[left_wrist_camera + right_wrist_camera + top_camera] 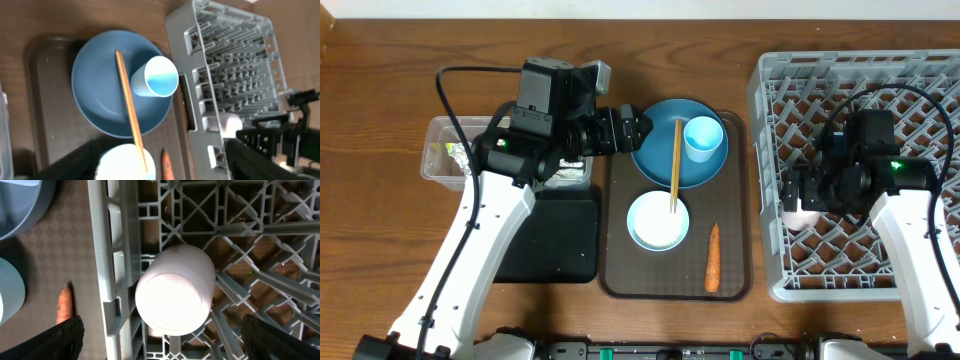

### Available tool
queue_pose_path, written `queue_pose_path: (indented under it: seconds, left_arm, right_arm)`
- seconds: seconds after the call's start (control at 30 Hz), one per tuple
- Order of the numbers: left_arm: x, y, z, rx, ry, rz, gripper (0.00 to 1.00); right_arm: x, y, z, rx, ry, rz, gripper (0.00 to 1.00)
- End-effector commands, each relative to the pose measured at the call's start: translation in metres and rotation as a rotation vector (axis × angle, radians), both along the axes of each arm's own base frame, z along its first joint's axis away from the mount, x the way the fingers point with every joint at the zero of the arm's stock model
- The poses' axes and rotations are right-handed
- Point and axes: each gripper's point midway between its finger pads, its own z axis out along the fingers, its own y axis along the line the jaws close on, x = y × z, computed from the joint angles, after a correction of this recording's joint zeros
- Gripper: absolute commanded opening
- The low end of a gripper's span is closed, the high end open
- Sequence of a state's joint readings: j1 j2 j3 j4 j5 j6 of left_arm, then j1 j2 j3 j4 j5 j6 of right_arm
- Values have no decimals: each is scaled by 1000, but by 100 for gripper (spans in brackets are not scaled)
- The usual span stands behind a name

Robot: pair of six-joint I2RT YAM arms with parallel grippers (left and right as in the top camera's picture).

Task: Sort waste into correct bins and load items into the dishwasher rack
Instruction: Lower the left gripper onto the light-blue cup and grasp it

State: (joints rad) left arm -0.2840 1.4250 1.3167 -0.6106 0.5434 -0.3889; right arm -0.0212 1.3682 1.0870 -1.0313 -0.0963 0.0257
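Observation:
On the brown serving tray (735, 285) lies the blue plate (655, 160), holding the upright light blue cup (703, 138). Wooden chopsticks (674, 165) run from the plate onto the white bowl (657, 222). The carrot (713, 258) lies to the right of the bowl. My left gripper (630, 130) hovers at the plate's left rim, open and empty; its wrist view shows the plate (100, 95), cup (156, 77) and chopsticks (129, 112). The pink cup (175, 295) sits upside down in the grey rack (865, 100). My right gripper (172, 345) stands open around it, not touching.
The clear tub (440, 150) at the left holds a foil wrapper (457, 153). The flat black tray (555, 240) lies in front of it, partly under my left arm. The rack (235, 60) borders the brown tray's right side.

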Motion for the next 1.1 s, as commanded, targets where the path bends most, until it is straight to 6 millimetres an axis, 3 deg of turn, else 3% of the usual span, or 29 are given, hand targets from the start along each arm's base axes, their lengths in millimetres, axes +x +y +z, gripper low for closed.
queue_pose_path:
  seconds: [0.0, 0.23, 0.37, 0.5, 0.63, 1.07]
  left_arm:
    - [5, 0, 0, 3, -18, 3, 72]
    - [18, -28, -5, -33, -11, 47, 71]
    - [26, -41, -33, 39, 27, 130, 71]
    - [29, -65, -56, 51, 52, 105, 71]
    - [36, -82, -80, 59, 73, 101, 61]
    - [61, -94, -144, 58, 161, 169, 53]
  right_arm:
    - [-1, 2, -3, -2, 12, 7, 99]
    - [-1, 3, -3, -1, 12, 7, 99]
    - [-1, 3, -3, -1, 12, 7, 99]
    - [-1, 2, -3, -2, 12, 7, 99]
    - [-1, 2, -3, -2, 12, 7, 99]
    - [-1, 3, -3, -1, 12, 7, 99]
